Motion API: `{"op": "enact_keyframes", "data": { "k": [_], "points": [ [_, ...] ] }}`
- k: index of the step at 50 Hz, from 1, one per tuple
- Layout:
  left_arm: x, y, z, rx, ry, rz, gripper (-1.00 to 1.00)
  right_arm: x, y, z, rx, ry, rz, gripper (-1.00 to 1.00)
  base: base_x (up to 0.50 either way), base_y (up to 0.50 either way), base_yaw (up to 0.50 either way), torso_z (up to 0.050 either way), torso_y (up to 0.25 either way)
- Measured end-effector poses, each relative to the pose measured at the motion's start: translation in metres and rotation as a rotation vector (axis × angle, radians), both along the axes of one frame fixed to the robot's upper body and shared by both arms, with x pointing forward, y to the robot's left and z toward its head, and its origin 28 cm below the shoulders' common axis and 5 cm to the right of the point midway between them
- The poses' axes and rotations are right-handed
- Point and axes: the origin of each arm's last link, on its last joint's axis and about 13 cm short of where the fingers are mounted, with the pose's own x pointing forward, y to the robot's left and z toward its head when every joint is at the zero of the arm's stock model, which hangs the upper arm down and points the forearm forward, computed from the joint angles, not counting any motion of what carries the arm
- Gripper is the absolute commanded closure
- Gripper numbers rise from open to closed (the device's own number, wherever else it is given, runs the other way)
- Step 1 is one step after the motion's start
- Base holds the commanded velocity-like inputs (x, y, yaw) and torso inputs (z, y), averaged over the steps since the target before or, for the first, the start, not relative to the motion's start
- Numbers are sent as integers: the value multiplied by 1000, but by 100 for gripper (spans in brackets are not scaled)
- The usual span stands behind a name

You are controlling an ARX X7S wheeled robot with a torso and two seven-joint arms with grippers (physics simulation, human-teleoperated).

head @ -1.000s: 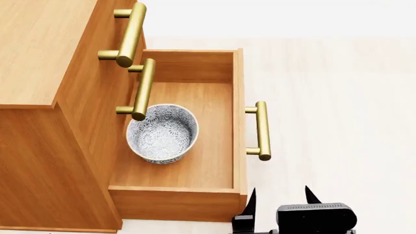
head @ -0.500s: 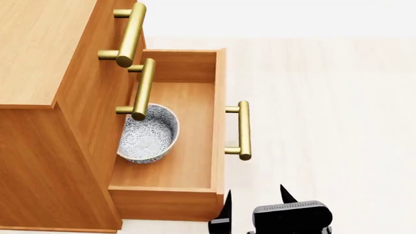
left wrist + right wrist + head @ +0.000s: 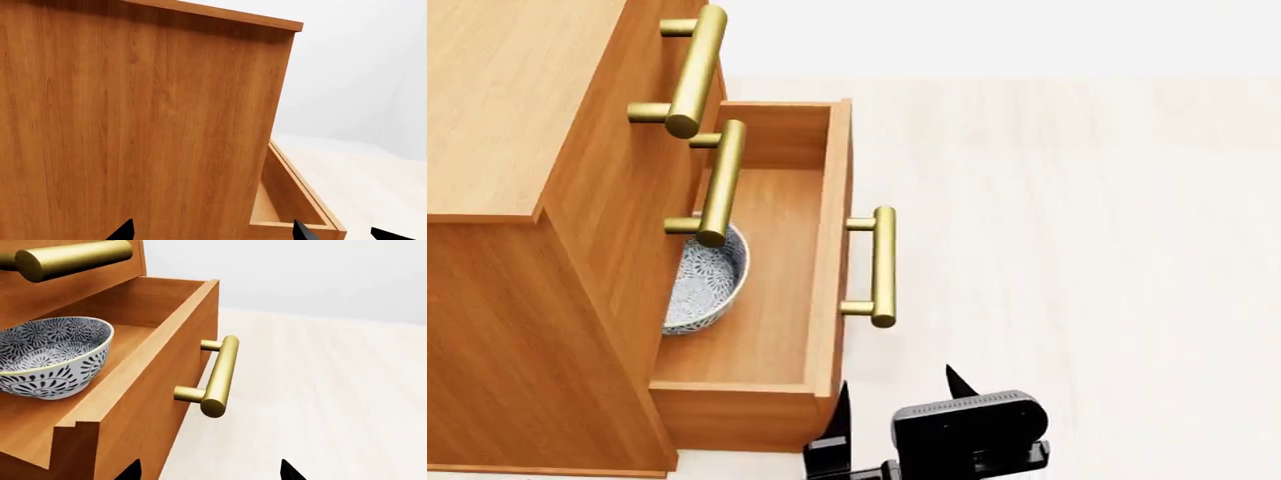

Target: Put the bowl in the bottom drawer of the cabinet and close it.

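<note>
Bowl: the bowl [image 3: 705,283] sits on the floor of the bottom drawer [image 3: 777,300], toward the cabinet side, half hidden under the middle drawer's handle [image 3: 718,183] in the head view.
Drawer: part open, sticking out of the cabinet [image 3: 521,300] toward 3 o'clock in the head view; it must travel toward 9 o'clock to shut.
Handle axis: the bottom drawer's brass bar [image 3: 882,266] runs from 12 to 6 o'clock, square across the closing direction.
Right claw: the right claw [image 3: 894,415] is spread with nothing between its fingers, at about 6 o'clock from the bar, just off the drawer's near front corner.
Contact: whether a finger touches the drawer front I cannot tell.
Left claw: the left claw [image 3: 210,231] shows only dark fingertips well apart, empty, facing the cabinet's side panel.
Nearer arm: the right, by my reading.
Key relation: the front panel lies at 9 to 10 o'clock of the right claw, so a sideways push there should finish the job.
</note>
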Motion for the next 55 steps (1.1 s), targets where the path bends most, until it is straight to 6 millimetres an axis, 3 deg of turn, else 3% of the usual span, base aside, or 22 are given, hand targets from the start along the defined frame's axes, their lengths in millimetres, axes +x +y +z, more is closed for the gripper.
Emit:
{"op": "enact_keyframes", "data": {
  "k": [55],
  "points": [
    [0, 1, 1, -4, -6, 0, -100, 9, 48, -3, 73, 22, 134, -100, 0, 0, 0, 0, 0]
  ]
}}
